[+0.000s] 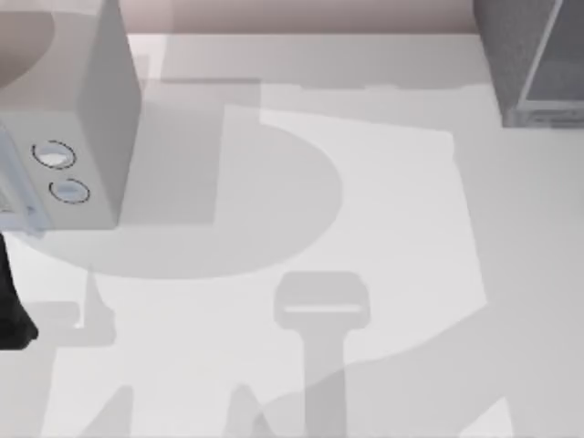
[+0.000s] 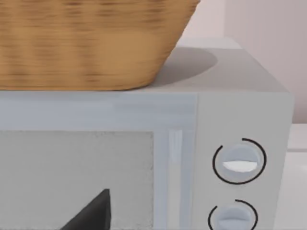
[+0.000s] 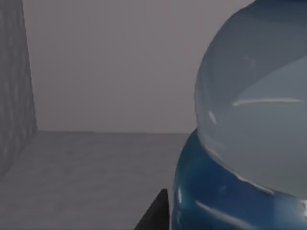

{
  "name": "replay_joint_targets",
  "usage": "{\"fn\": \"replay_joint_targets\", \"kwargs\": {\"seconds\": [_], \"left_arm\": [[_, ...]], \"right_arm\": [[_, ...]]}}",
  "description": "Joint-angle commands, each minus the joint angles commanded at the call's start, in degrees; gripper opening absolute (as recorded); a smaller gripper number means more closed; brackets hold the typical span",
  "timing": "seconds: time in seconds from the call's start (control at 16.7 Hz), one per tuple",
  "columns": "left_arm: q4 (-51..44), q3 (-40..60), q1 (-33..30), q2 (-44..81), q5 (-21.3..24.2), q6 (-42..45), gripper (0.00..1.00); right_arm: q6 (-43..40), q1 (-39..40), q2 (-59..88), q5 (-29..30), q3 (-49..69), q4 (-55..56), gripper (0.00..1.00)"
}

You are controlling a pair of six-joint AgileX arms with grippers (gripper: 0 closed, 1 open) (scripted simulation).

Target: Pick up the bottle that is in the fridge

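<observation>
The bottle (image 3: pixel 249 124) is seen very close in the right wrist view, its clear body above a blue band, standing on the grey floor of the fridge (image 3: pixel 96 177) with the back wall behind and a side wall to one side. In the top view the fridge (image 1: pixel 534 59) stands at the far right corner of the desk (image 1: pixel 383 228). A dark fingertip (image 3: pixel 156 213) of the right pincer is seen just beside the bottle's base; whether the right pincer is open or gripping cannot be told.

The step in hand is judged to be the closing-in on the bottle inside the fridge. It would be done well if the bottle were centred between the fingers before any closing, and if the grip were taken on the body rather than at the rounded shoulder, where a slip is likely. The side wall should be kept clear during withdrawal.

The left arm is parked at the desk's left, its wrist camera facing a pale box (image 2: pixel 240 120) with two dials (image 2: pixel 239 161) and a basket (image 2: pixel 86 43) on top; the state of the left pincer cannot be told.
</observation>
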Motion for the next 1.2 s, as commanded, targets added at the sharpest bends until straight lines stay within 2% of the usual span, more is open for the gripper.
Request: {"fn": "replay_joint_targets", "kwargs": {"seconds": [0.36, 0.78, 1.2], "left_arm": [[0.0, 0.0, 0.0, 0.0, 0.0, 0.0, 1.0], [0.0, 0.0, 0.0, 0.0, 0.0, 0.0, 1.0], [0.0, 0.0, 0.0, 0.0, 0.0, 0.0, 1.0]], "right_arm": [[0.1, -0.2, -0.3, 0.0, 0.0, -0.2, 0.0], [0.2, -0.2, -8.1, -0.1, 1.3, -9.3, 0.0], [0.3, -0.8, -11.0, -0.8, -3.0, -7.6, 0.0]]}}
